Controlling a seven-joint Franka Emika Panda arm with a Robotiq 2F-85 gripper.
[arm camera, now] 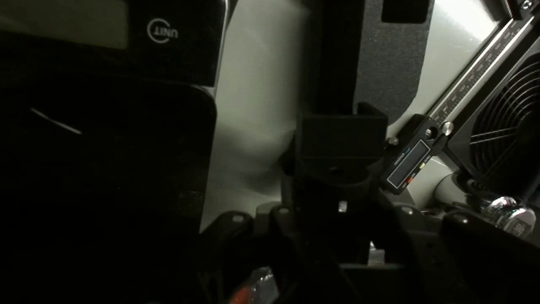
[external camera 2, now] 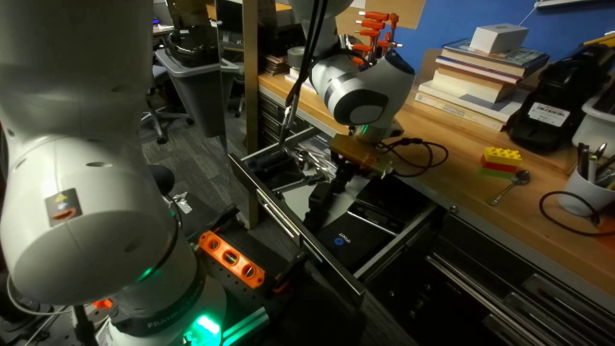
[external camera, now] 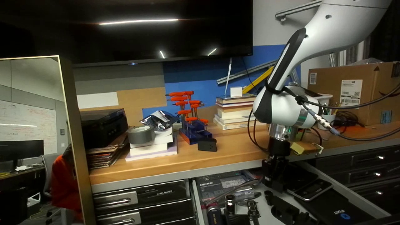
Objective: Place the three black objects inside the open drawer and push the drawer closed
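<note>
The drawer is pulled open; its side wall (external camera: 350, 192) and front panel (external camera 2: 247, 182) show in the exterior views. My gripper (external camera: 275, 182) points down inside it; it also shows in an exterior view (external camera 2: 342, 175). In the wrist view its dark fingers (arm camera: 337, 211) appear shut on a black bracket (arm camera: 341, 139), though their tips are hard to make out. Another black part (arm camera: 390, 63) with a square cutout lies on the drawer floor just beyond; it shows in both exterior views (external camera: 284, 208) (external camera 2: 321, 196). More black pieces around it cannot be clearly separated.
A scale (external camera: 314, 189) and a black iFixit case (external camera 2: 343, 240) lie on one side of the drawer. A caliper (arm camera: 409, 162) and a fan (arm camera: 519, 122) lie on the opposite side. A small black box (external camera: 207, 144) stands on the desk by orange hex keys (external camera: 184, 103).
</note>
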